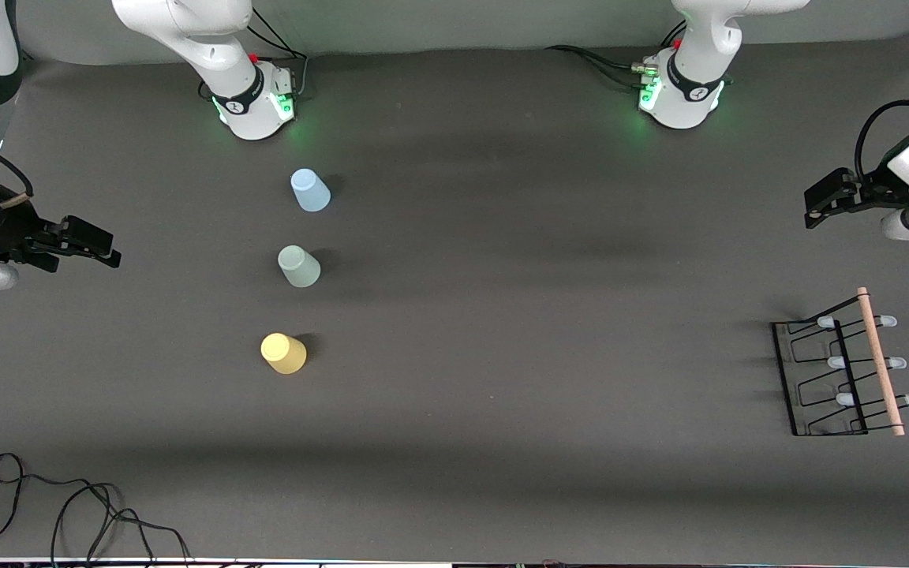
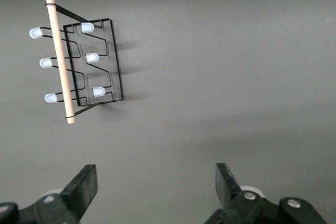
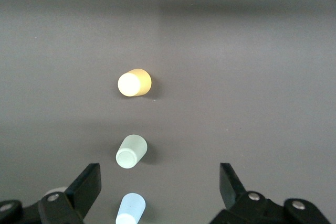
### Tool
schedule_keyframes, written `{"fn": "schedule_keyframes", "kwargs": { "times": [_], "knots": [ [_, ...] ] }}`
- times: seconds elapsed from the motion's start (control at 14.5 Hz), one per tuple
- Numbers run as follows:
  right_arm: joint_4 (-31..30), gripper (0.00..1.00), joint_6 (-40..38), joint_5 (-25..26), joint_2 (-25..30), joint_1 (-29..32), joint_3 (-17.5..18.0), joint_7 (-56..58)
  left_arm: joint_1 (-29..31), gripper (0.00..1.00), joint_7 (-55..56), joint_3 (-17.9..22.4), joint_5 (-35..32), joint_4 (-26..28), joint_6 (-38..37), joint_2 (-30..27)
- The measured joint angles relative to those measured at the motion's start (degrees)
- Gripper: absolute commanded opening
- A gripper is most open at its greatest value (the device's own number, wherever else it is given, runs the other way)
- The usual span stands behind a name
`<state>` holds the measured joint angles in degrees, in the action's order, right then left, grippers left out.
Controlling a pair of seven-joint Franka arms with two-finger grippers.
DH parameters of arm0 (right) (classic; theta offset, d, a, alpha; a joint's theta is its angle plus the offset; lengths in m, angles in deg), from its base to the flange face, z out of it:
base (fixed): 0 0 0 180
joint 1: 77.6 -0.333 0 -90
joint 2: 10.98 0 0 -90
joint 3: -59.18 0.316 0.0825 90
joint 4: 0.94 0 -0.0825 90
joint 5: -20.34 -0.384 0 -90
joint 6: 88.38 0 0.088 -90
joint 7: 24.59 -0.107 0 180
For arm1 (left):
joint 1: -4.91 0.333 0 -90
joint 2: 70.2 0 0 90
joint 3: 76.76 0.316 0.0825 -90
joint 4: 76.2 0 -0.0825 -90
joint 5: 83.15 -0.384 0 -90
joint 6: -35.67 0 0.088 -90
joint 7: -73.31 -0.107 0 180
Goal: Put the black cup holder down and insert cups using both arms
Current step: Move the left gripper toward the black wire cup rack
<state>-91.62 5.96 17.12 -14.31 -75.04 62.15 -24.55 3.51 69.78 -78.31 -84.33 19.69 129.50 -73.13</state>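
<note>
Holder (image 1: 845, 375) at left arm's end of table, rod handle (image 1: 880, 361) running toward front camera. Left gripper (image 2: 155, 192) nearest, jaws spread, empty. Cups (image 1: 299, 266) near right gripper (image 3: 157, 192), also spread, empty.

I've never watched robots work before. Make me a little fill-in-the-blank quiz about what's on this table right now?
1. Of the three cups in the row, the one nearest the front camera is the ____ cup.
2. The black cup holder has ____ pale-tipped pegs.
3. The pale mint green cup stands between the yellow cup and the ____ cup.
4. The left gripper and the right gripper both have their fingers ____.

Missing words: yellow; six; light blue; open
</note>
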Motion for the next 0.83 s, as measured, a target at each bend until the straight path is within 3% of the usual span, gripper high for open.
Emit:
{"fn": "schedule_keyframes", "kwargs": {
  "times": [0.48, 0.83],
  "knots": [
    [0.00, 1.00, -0.14, 0.00, -0.01, 0.00, -0.04, 0.00, 0.40, 0.98, 0.00, 0.74, -0.38, 0.02, 1.05, 0.87],
    [-0.02, 1.00, -0.21, 0.00, -0.09, 0.00, -0.09, 0.00, 5.99, 1.00, -1.30, 1.30, -1.16, 0.12, 8.77, 7.10]
  ]
}}
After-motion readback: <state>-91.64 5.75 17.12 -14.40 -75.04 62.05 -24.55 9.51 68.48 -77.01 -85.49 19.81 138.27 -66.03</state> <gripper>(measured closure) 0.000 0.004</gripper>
